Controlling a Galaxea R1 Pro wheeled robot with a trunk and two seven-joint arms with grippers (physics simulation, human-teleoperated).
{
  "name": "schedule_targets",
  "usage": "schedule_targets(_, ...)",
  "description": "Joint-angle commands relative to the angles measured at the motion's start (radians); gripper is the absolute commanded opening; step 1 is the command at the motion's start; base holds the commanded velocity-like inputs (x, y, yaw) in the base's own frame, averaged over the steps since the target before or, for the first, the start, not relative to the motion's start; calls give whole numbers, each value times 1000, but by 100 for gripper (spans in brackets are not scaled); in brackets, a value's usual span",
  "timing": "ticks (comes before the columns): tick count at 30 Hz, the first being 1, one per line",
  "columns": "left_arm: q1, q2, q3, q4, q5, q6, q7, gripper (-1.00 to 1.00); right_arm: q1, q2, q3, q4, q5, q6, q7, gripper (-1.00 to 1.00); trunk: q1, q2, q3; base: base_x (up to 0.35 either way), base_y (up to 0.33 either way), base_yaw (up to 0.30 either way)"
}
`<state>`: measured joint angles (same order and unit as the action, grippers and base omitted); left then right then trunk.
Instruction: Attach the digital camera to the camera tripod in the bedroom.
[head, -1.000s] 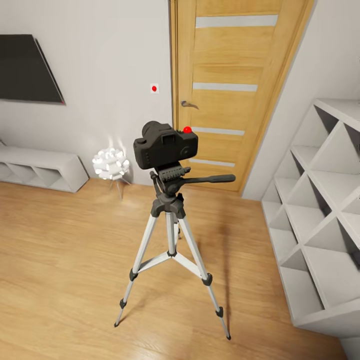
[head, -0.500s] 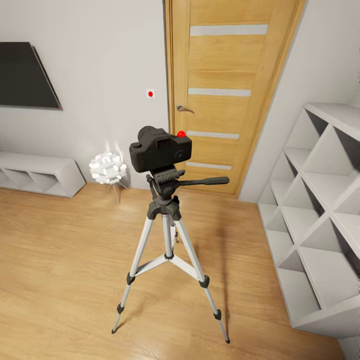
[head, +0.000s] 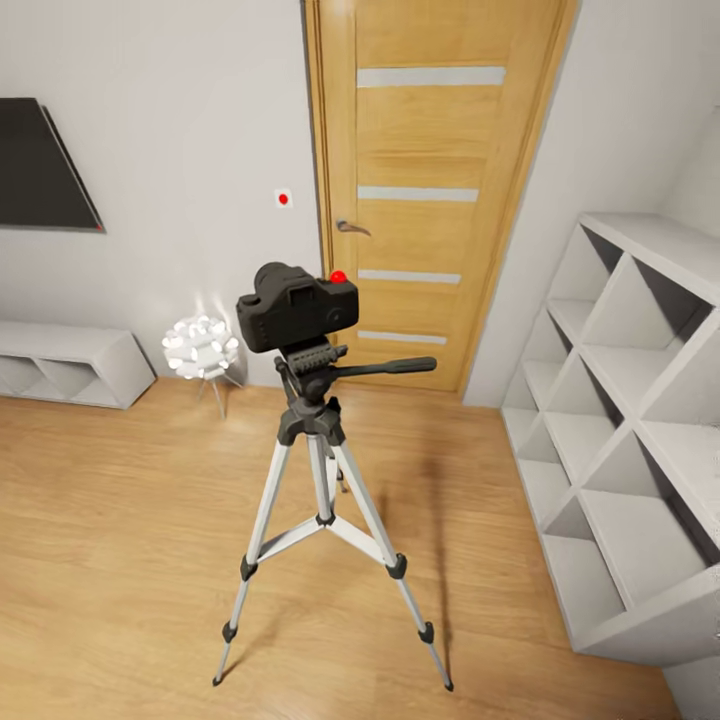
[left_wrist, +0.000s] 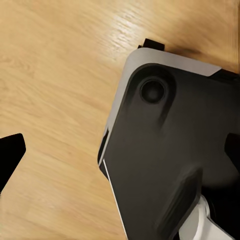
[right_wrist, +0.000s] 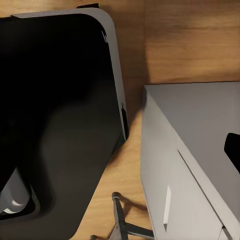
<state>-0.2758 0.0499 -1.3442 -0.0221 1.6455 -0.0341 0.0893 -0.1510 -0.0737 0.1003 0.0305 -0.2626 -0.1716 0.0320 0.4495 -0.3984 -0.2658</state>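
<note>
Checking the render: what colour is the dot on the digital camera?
Red, clearest in the head view.

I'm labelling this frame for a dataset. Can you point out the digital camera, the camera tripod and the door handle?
digital camera (head: 296, 311), head view, back of the body.
camera tripod (head: 261, 517), head view, near left silver leg.
door handle (head: 352, 228), head view, the metal lever.
</note>
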Motion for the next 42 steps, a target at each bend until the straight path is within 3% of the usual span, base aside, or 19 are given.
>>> schedule_targets(1,-1,1,-9,-2,7,-4,6,100,-1,0,8,3,-10,-6,4,100,1,-2,0,0,0,-121)
schedule_targets(7,0,1,-9,-2,7,-6,6,100,-1,1,10,2,3,-6,4,100,1,-2,9,0,0,-101)
schedule_targets(13,0,1,-9,-2,7,-7,6,100,-1,2,10,3,78,-9,3,100,1,-2,19,0,0,-43)
schedule_targets(18,0,1,-9,-2,7,-7,6,100,-1,3,10,3,109,-9,4,100,1,-2,27,0,0,-10)
schedule_targets(42,0,1,-9,-2,7,-7,6,100,-1,2,9,3,125,-12,9,100,1,-2,66,0,0,-1)
